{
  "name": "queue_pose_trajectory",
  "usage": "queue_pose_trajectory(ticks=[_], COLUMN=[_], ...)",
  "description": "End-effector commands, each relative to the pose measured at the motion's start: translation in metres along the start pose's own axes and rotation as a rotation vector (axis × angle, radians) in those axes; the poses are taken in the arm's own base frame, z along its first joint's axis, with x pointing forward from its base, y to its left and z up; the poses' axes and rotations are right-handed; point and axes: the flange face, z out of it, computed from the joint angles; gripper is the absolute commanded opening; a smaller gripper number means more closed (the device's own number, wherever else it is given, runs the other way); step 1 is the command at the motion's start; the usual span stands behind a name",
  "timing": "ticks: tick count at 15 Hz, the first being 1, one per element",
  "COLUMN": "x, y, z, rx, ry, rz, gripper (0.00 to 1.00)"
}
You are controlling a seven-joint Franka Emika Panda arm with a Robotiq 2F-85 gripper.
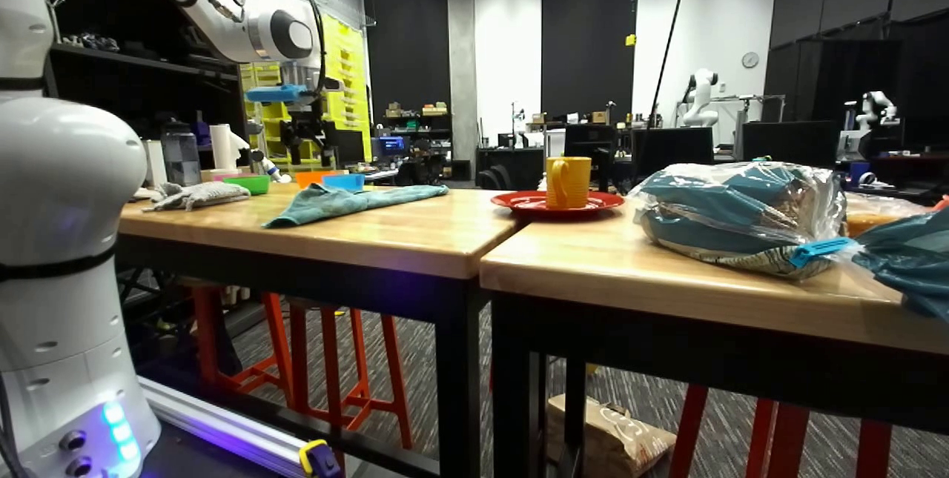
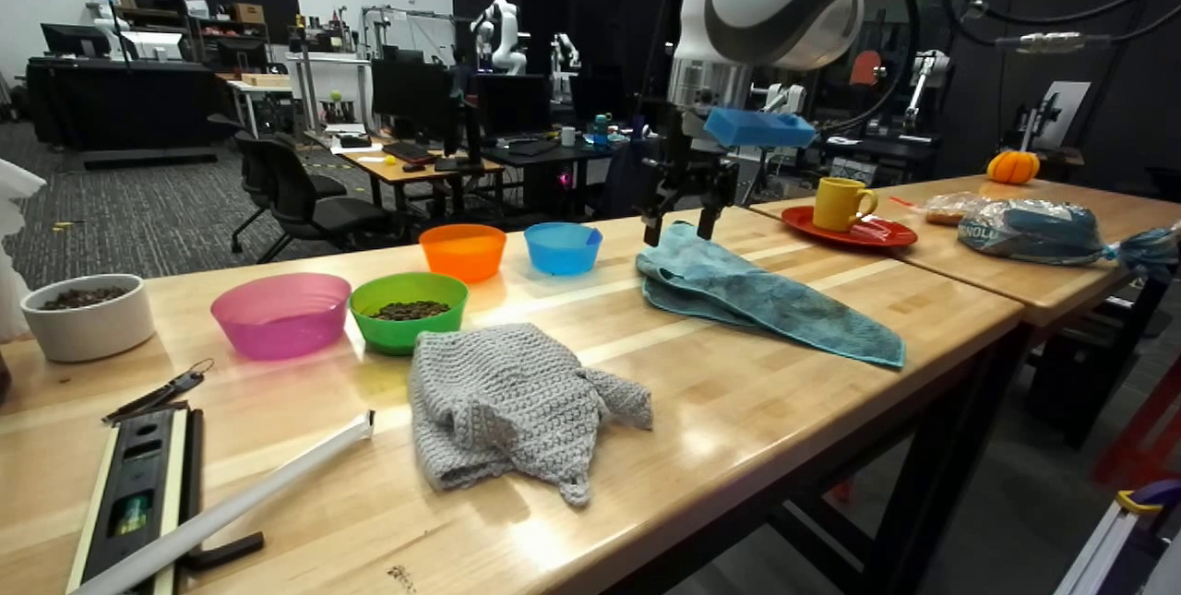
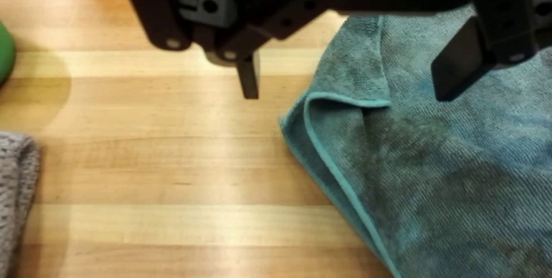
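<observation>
My gripper (image 3: 348, 92) is open, its fingers spread wide with nothing between them. In the wrist view it hangs over the folded left end of a teal towel (image 3: 440, 170); one finger is over bare wood and one over the cloth. In an exterior view the gripper (image 2: 680, 230) points down above the towel (image 2: 766, 300), near its far end. In an exterior view the gripper (image 1: 311, 154) shows above the table, over the towel (image 1: 348, 201). A blue bowl (image 2: 563, 250) and an orange bowl (image 2: 463, 254) stand beside the towel.
A grey knitted cloth (image 2: 517, 401), a green bowl (image 2: 406, 327) with brown pieces, a pink bowl (image 2: 281, 316) and a white bowl (image 2: 92, 327) share the table. A yellow mug (image 2: 838, 205) stands on a red plate (image 2: 890, 233). Bagged bread (image 2: 1029, 231) lies beyond.
</observation>
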Motion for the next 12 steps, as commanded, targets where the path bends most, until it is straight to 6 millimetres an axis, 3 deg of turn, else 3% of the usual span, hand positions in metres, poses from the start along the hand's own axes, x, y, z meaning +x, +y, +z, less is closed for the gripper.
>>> queue_pose_trajectory(ticks=[1, 6, 12], x=[-0.039, -0.051, -0.034], y=[0.024, 0.075, 0.145], z=[-0.018, -0.033, -0.033], rx=[0.059, 0.102, 0.157], ry=[0.021, 0.125, 0.167], rz=[0.034, -0.039, -0.129], gripper=[1.00, 1.00, 1.00])
